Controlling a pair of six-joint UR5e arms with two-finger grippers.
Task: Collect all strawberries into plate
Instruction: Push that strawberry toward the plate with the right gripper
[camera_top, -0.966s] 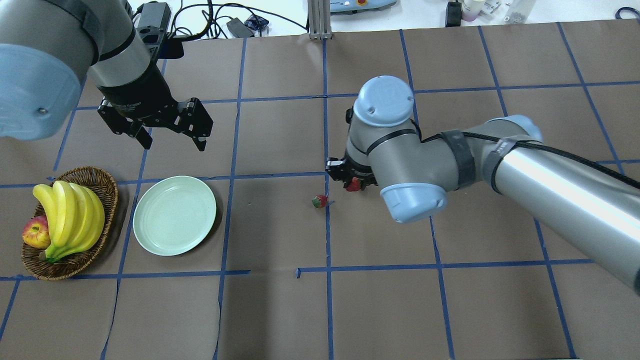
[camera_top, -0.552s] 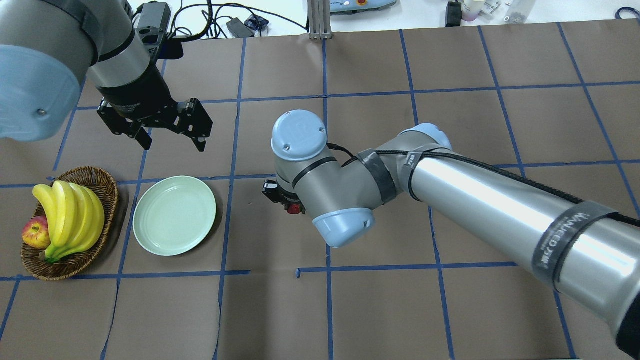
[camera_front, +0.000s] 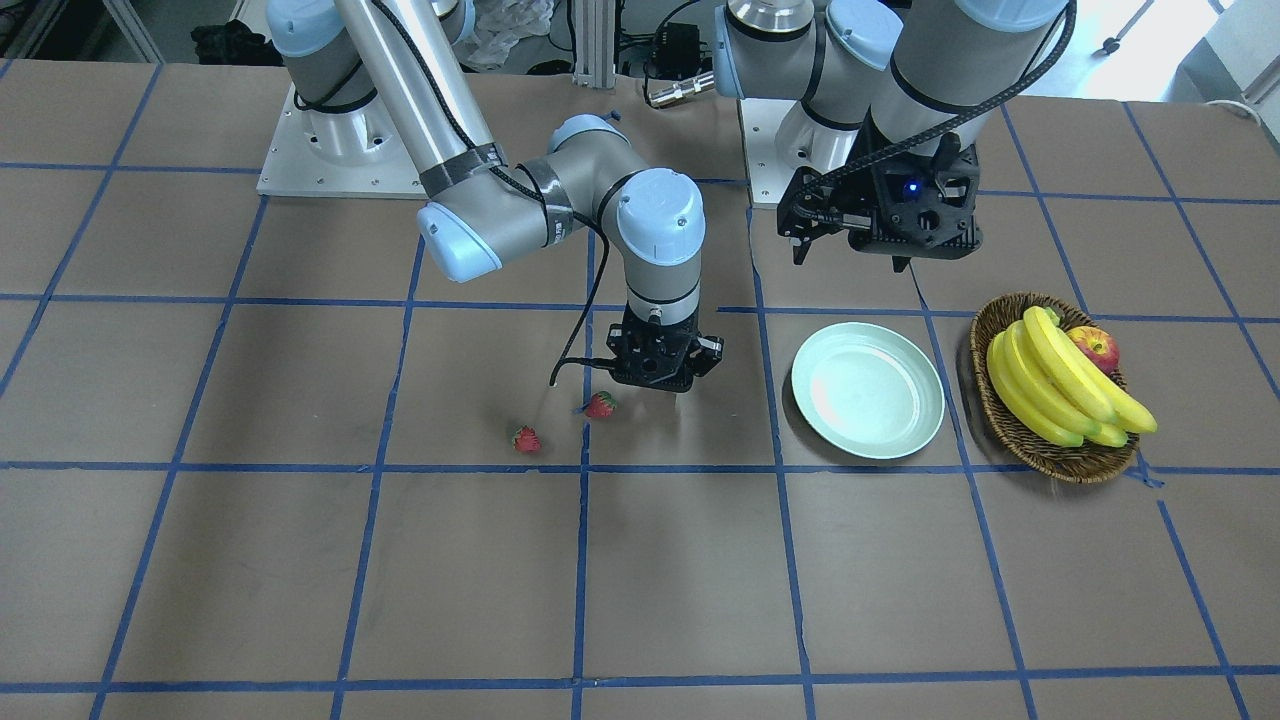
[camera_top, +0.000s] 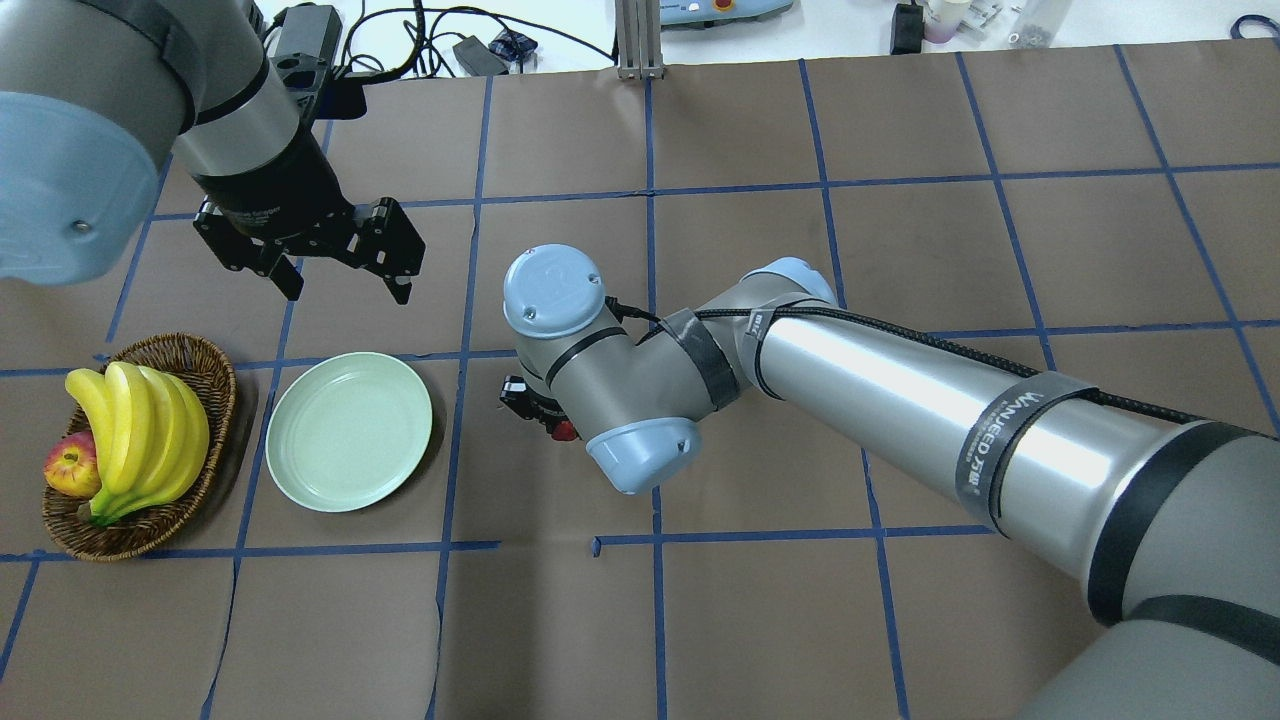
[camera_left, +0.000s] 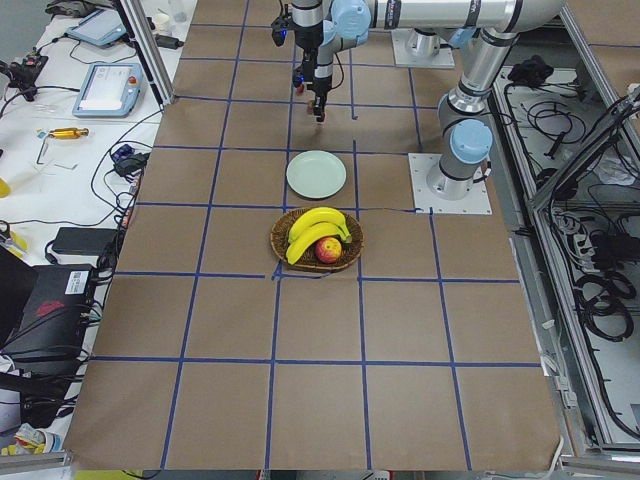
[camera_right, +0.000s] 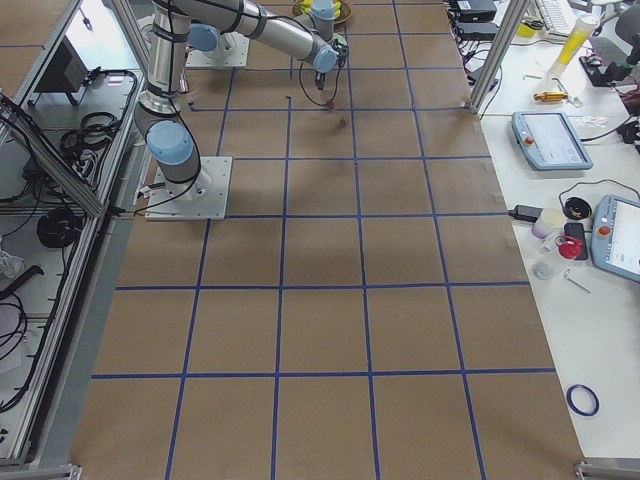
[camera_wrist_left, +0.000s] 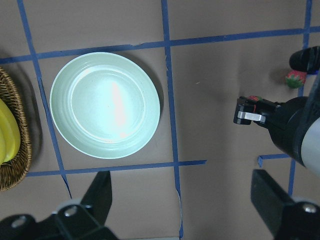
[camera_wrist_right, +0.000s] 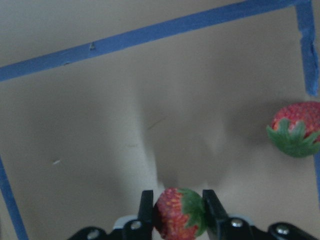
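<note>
My right gripper (camera_top: 545, 412) is shut on a strawberry (camera_wrist_right: 177, 212) and holds it above the table, right of the plate (camera_top: 349, 431). The held strawberry shows as a red spot (camera_top: 566, 430) in the overhead view. Two more strawberries (camera_front: 600, 404) (camera_front: 525, 439) lie on the table beside the right gripper (camera_front: 655, 385); the right arm hides them in the overhead view. One of them (camera_wrist_right: 295, 129) shows in the right wrist view. The pale green plate (camera_front: 868, 390) is empty. My left gripper (camera_top: 348, 290) is open and empty, hovering behind the plate (camera_wrist_left: 105, 105).
A brown wicker basket (camera_top: 200, 350) with bananas (camera_top: 140, 430) and an apple (camera_top: 70, 468) stands just left of the plate. The right forearm (camera_top: 900, 400) stretches across the table's middle. Blue tape lines grid the brown table cover.
My right gripper has carried the strawberry leftward toward the plate, passing over the strawberries on the table. The left arm has not moved.
</note>
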